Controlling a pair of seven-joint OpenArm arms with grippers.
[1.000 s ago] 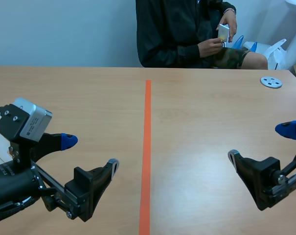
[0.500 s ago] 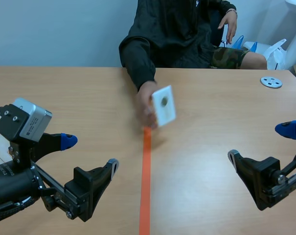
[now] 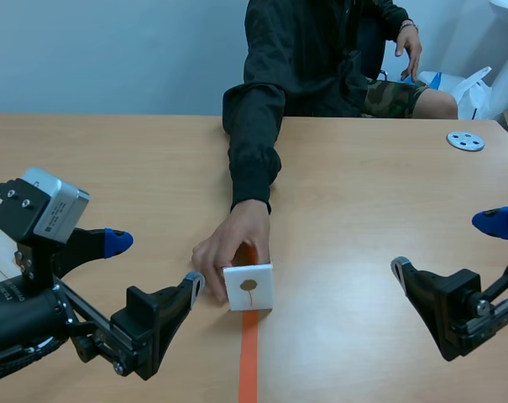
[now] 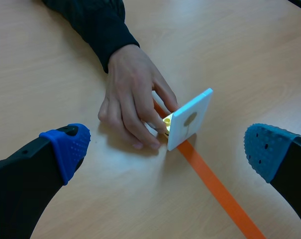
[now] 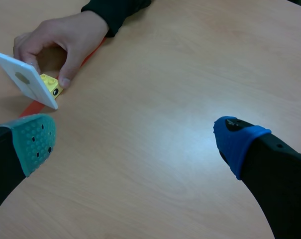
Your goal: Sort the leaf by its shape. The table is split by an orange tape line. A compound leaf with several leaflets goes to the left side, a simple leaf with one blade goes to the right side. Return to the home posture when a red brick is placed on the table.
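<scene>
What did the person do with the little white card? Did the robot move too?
The person's hand carried the card from their lap, out over the table and down onto the orange line. The hand is holding it there upright. The left gripper and the right gripper stayed open and in place. The grey disc did not move.

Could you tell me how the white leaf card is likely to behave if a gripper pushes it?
The white card looks flat with straight edges, so it is probably stiff. It stands on a small yellow block, so a push high up would likely tip it over.
</scene>
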